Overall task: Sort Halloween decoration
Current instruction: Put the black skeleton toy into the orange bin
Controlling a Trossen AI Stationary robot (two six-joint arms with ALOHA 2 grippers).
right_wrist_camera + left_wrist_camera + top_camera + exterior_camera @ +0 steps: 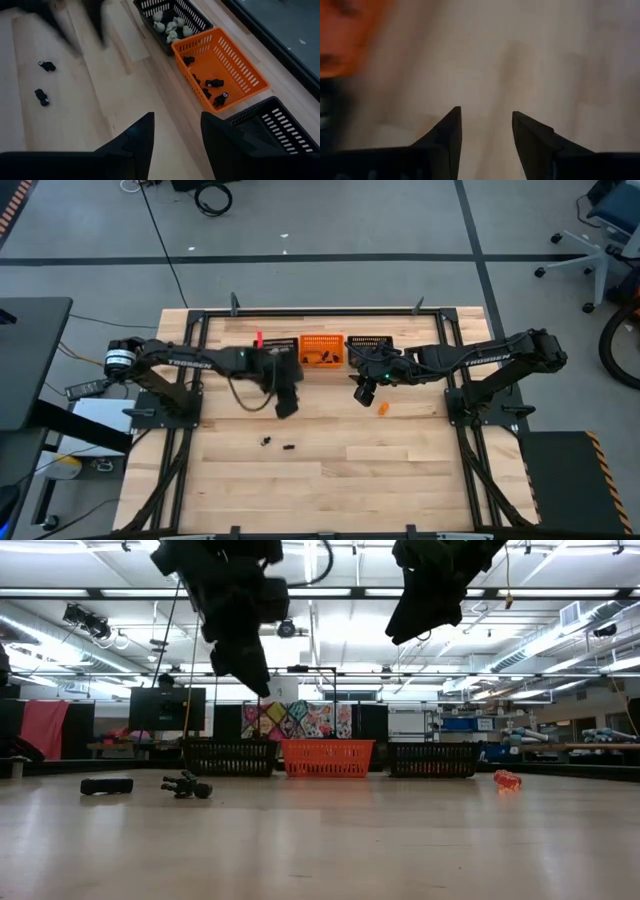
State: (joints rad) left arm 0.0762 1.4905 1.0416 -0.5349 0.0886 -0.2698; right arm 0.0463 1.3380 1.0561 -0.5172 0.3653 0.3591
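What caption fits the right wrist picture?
Open right gripper hovers over the wooden table beside an orange mesh basket holding small black trinkets.

The tabletop [330, 470] is pale blond wood in plank stripes. At twelve o'clock sits a bright orange mesh basket [322, 349] holding black trinkets [214, 83], flanked by two black mesh baskets [369, 344]; one [172, 17] holds pale whitish-beige trinkets [172, 26]. Two black trinkets [277, 445] lie at seven o'clock, one orange trinket [383, 408] at three. Both arms are dark.
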